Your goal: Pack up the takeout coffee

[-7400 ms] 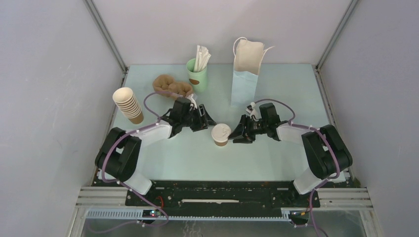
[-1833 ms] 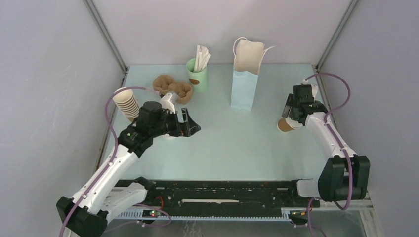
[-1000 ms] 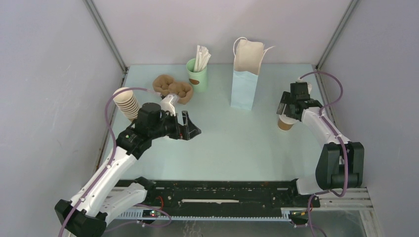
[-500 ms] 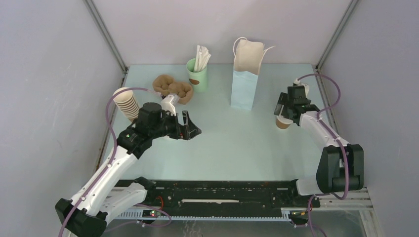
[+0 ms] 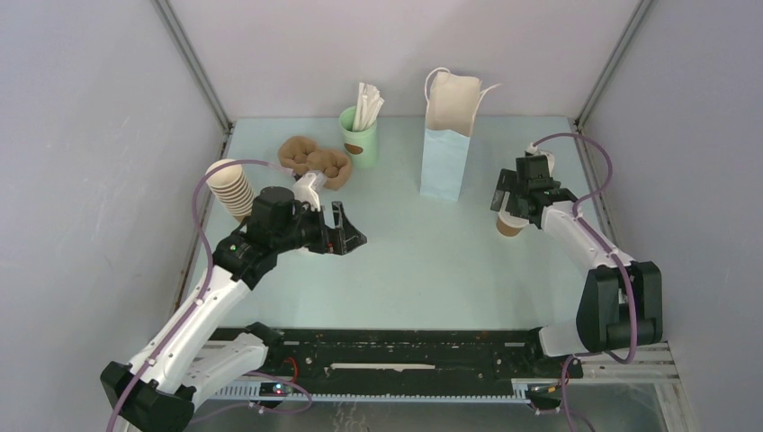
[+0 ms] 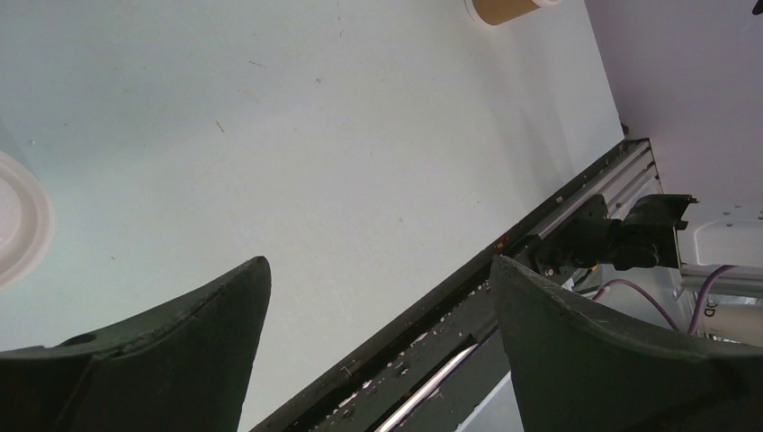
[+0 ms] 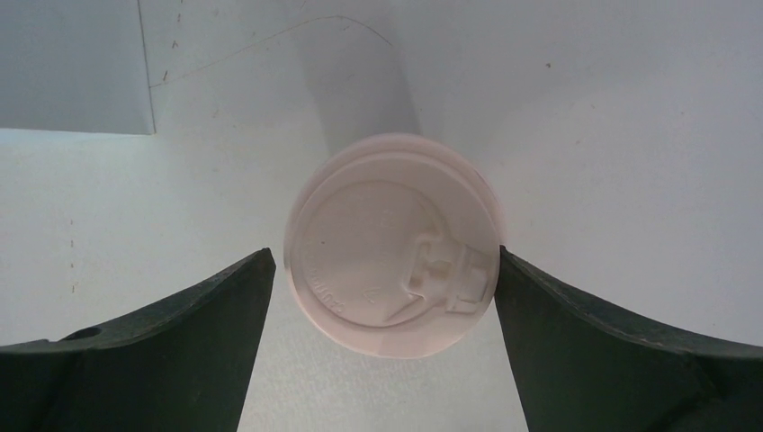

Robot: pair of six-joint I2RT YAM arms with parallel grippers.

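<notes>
The takeout coffee [image 5: 508,226], a small brown cup with a white lid [image 7: 393,245], stands on the table between my right gripper's open fingers, to the right of the pale blue paper bag [image 5: 444,157]. In the right wrist view the lid sits between my two fingertips [image 7: 261,270], and the right one touches its rim. The bag stands upright with its top open, and its side shows in the right wrist view [image 7: 72,63]. My left gripper [image 5: 347,237] is open and empty over the left half of the table, and it shows in its own wrist view [image 6: 378,265]. The cup's base shows far off in the left wrist view [image 6: 500,10].
A tall stack of nested brown cups [image 5: 232,189] stands at the left edge. A brown pulp holder [image 5: 315,158] and a mint-green cup with white sticks [image 5: 359,135] stand at the back left. A white round lid [image 6: 18,229] lies under the left arm. Walls close three sides.
My right gripper has moved the cup leftward, toward the bag. Seven seconds ago the cup stood at mid-table between both grippers. The left arm has barely moved over the last second.
</notes>
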